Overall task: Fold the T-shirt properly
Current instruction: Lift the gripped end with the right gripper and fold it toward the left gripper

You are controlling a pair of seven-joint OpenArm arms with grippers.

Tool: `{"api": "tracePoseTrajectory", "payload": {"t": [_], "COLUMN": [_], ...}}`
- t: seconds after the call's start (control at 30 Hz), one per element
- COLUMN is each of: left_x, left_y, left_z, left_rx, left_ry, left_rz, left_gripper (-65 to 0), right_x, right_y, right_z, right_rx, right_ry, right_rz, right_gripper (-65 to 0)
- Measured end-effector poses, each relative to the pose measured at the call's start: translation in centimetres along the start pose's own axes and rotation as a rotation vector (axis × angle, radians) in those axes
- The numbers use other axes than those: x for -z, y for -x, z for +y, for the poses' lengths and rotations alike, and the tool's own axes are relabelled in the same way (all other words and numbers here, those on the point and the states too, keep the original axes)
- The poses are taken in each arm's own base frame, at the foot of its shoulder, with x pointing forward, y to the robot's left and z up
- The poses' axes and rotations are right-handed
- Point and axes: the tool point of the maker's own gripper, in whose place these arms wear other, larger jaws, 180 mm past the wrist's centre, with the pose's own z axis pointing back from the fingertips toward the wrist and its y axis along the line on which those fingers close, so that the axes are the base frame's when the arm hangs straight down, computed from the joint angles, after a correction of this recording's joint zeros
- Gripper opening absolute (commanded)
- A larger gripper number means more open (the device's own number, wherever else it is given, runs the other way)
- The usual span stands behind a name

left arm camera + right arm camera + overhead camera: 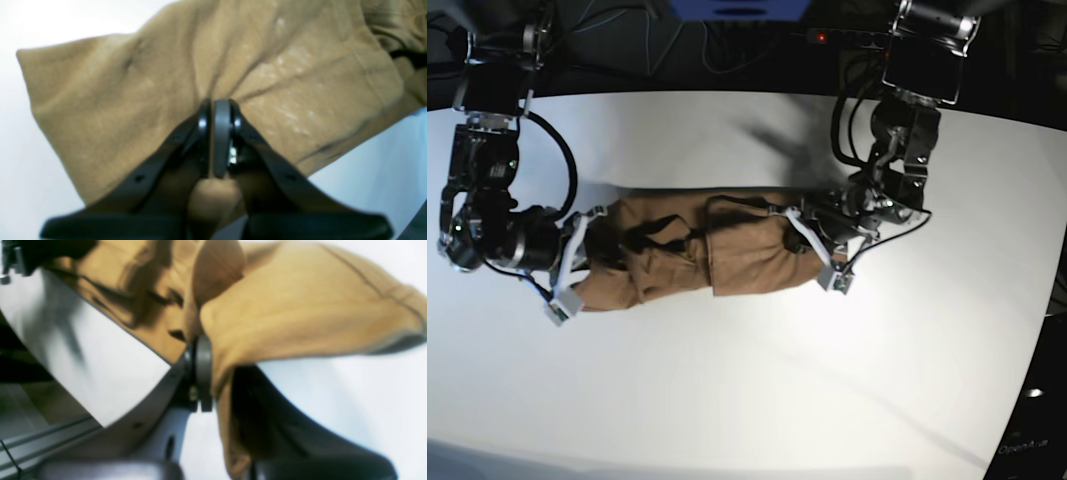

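The tan-brown T-shirt [712, 250] lies bunched into a long band across the middle of the white table [757, 400], held at both ends. At its right end in the base view, my left gripper [805, 232] is shut on the cloth. The left wrist view shows the left gripper [220, 110] with its jaws pressed together, the T-shirt [133, 100] fanning out beyond them in creases. At the band's left end my right gripper [592, 250] is shut on the shirt. In the right wrist view the T-shirt [300, 306] is pinched in the right gripper [208, 350] and drapes over one finger.
Dark cables [677, 40] and a blue object [739, 8] sit beyond the table's far edge. The table's edge [100, 420] shows close to my right gripper, with a dark floor below. Both arm bodies stand over the table's back corners.
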Motion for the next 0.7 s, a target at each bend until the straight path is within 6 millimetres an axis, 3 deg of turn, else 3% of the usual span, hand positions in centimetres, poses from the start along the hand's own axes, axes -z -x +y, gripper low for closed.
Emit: {"api": "tracePoseTrajectory", "payload": {"t": [0.23, 0.7], "left_x": [0.2, 0.2], "left_y": [-0.1, -0.1], "left_z": [-0.4, -0.5], "left_rx": [0.009, 0.007], "left_ry": [0.000, -0.001], "left_rz": [0.009, 0.008], "left_gripper": [-62.2, -62.2], "right_x": [2.2, 5.4], "right_y": [0.1, -2.9], "right_z": [3.8, 8.1], "right_rx": [-0.104, -0.365], "right_ry": [-0.091, -0.140], "right_rz": [0.063, 0.155], "right_gripper": [-64.4, -64.6]}}
